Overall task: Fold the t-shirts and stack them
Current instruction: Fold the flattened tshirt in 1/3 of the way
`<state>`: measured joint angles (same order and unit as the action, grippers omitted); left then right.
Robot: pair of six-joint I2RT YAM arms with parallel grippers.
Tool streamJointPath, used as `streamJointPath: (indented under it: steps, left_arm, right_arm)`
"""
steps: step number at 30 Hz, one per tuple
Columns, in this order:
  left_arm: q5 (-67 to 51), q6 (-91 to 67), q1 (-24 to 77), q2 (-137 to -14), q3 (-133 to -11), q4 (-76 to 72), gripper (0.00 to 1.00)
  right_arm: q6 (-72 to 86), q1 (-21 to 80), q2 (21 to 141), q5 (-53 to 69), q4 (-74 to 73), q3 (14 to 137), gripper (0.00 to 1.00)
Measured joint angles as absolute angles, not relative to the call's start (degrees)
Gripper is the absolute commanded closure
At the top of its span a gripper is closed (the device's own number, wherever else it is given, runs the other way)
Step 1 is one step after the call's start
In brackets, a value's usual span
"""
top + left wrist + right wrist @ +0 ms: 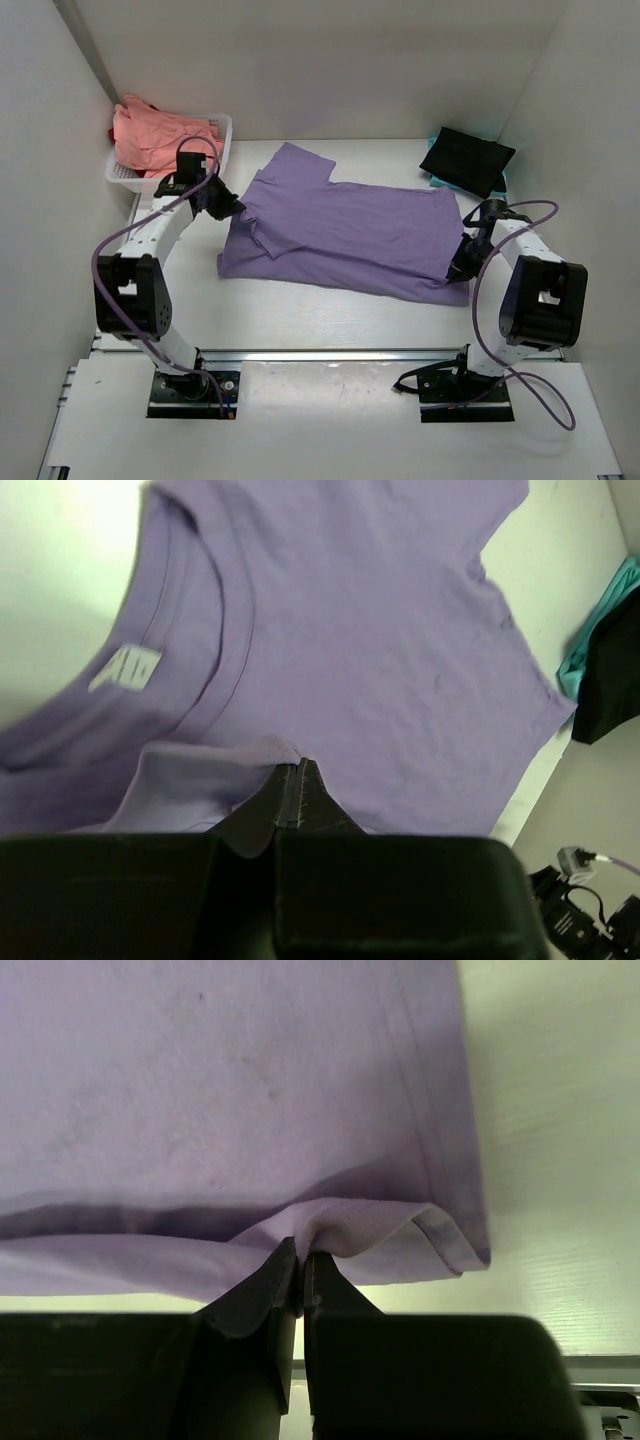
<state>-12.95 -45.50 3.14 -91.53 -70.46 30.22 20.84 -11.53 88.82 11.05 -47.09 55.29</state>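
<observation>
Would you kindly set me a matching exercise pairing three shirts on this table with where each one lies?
Things: 1 lavender-purple cloth t-shirt; 2 salmon-pink cloth shirts; 3 black folded cloth shirt.
Places: A in the white lattice plastic basket; B far right corner; C spread out in the middle, pinched by left claw and right claw.
Pairs: 1-C; 2-A; 3-B.

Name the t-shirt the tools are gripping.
The lavender-purple t-shirt, spread mid-table, pinched by left tool and right tool. Salmon-pink ones sit in the basket; the black one lies far right.
</observation>
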Motion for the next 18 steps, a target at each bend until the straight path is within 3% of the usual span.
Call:
streamJointPath:
  steps: [8,11,14,16,18]
  left_arm:
    - [-12.5,-45.1,3.0,-101.2,-77.2,29.3,1.00]
    - [-12.4,-45.0,2.9,-102.9,-77.3,29.4,0.99]
    - [-12.6,-44.8,2.8,-103.5,-77.3,29.4,0.91]
    - [-12.6,-44.8,2.8,-103.5,-77.3,29.2,0.96]
    - [-12.6,-44.6,2.7,-103.5,-77.3,28.8,0.91]
  right_arm:
    - [21.5,-11.8,93.4,10.4,-46.9,59.1,1.00]
    - [22.1,-12.4,94.3,10.3,-46.5,59.8,0.90]
    - [23.2,-13.6,94.6,10.3,-45.8,60.1,0.73]
    - [23.9,-14.3,94.4,10.3,-44.8,60.1,0.74]
    - [24.6,-14.6,93.4,10.3,-43.1,59.9,0.74]
